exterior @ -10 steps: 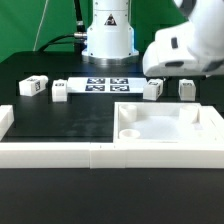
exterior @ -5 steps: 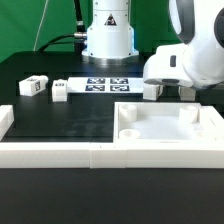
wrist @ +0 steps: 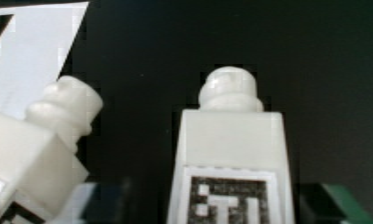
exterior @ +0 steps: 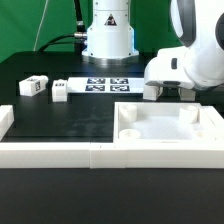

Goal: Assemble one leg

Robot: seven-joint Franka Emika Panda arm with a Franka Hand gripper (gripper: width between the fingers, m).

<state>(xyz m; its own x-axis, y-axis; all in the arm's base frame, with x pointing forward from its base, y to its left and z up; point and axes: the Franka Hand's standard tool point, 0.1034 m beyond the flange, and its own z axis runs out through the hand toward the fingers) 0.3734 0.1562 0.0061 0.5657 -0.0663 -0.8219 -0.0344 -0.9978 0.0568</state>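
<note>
Hangs low at the exterior view's right with the claw [wrist: 227,208] set either side of the leg [wrist: 227,140] on the worktop [exterior: 70,115], just beside a twin leg [exterior: 152,90], near the marker board [exterior: 105,84]. Cannot tell whether gripped or loose. Leaves a third leg [exterior: 60,91] and a fourth leg [exterior: 33,86] well apart, toward that view's left

Table [exterior: 60,125]: black. Backdrop [exterior: 25,30]: green. Marker board [exterior: 107,85]: white, printed with black-and-white square tags. Outer leg [exterior: 33,86] and inner leg [exterior: 59,91], on the exterior view's left of the marker board: white, each with a black-and-white tag. Central leg [wrist: 231,140], wrist view: white, tag in black-and-white blocks. Square piece [exterior: 165,125], in front of the marker board: plain white.
</note>
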